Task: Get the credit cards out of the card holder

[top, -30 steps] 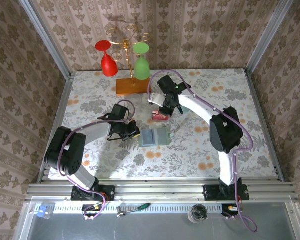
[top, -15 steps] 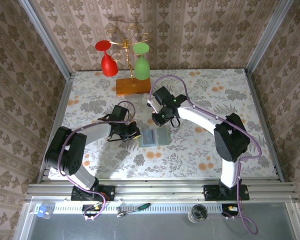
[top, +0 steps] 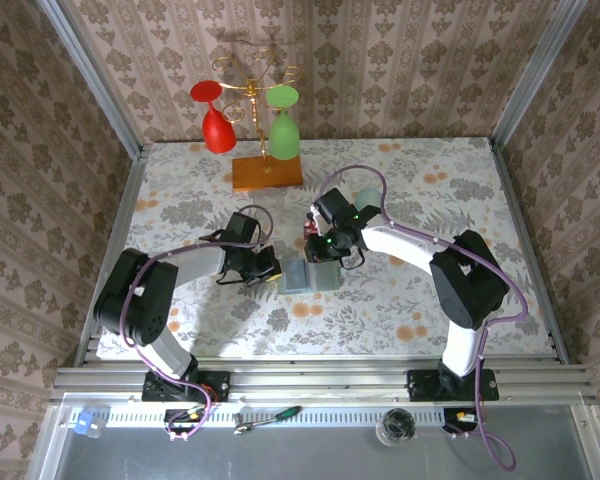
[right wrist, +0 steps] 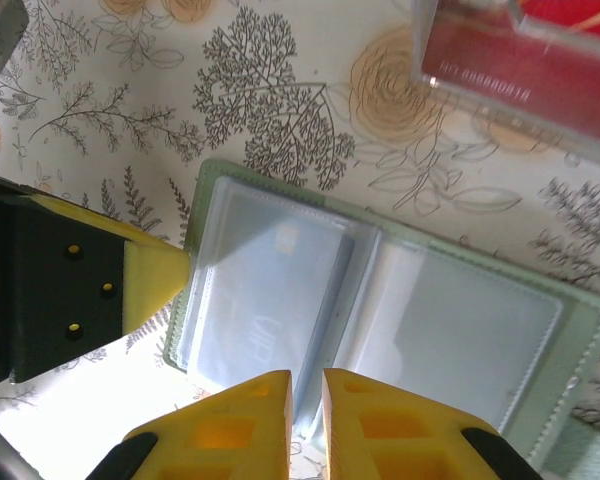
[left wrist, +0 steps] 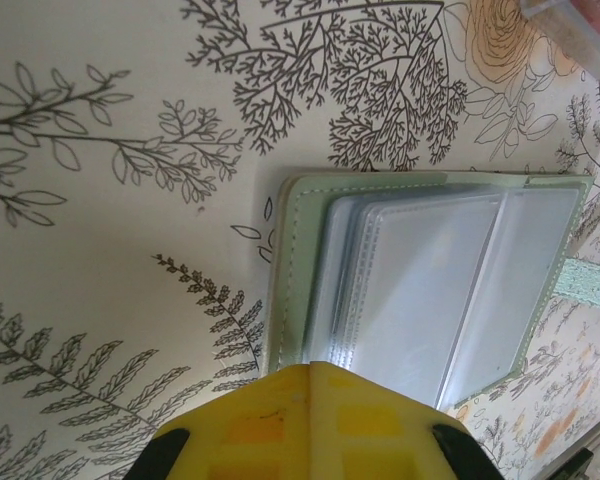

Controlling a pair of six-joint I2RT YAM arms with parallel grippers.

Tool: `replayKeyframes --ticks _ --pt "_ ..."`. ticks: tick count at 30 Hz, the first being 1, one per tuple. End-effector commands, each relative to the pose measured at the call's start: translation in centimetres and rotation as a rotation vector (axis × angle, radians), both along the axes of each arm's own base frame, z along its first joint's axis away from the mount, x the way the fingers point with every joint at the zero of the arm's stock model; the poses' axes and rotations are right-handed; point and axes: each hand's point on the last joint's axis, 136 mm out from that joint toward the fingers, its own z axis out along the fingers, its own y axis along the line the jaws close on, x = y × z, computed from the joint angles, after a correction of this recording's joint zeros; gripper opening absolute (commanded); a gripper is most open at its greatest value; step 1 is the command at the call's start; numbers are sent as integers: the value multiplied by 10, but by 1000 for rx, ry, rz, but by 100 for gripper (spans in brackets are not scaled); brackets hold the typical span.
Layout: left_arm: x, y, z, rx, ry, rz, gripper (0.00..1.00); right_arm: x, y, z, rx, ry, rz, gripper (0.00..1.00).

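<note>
Table (top: 430, 290): floral top. Card holder (right wrist: 380, 320): open flat, directly ahead of right gripper (right wrist: 306, 385). Its fingers nearly together, thin gap; grip on sleeve edge undeterminable. Left gripper (left wrist: 308, 375): closed, tips at holder's edge. Clear box (right wrist: 570, 140): beyond holder, probably containing red card (right wrist: 480, 65).

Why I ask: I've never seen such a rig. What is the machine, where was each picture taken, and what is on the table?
Two robot arms are bolted at the near edge of a flowered table. One picture looks down from above and behind; two come from wrist cameras. On it lie an open pale green card holder with clear sleeves, a clear plastic box of red cards, and a wooden-based gold stand hanging a red glass and a green glass. The left tool is closed, its tip at the holder's edge. The right tool hovers over the holder, slightly open, holding nothing.
</note>
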Motion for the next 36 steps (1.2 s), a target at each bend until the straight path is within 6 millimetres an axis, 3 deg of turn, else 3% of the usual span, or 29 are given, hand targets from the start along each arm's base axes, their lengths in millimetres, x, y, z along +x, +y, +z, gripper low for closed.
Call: replayKeyframes --ticks 1,10,26,36 --pt "-11 3 -6 20 30 -19 0 -7 12 7 86 46 -32 16" --pt "-15 3 0 12 27 -25 0 -18 12 -1 92 89 -41 16" --pt "-20 9 -15 50 58 -34 0 -26 25 -12 136 224 -91 17" --pt "-20 10 -17 50 58 -34 0 -26 38 -20 167 284 -88 34"
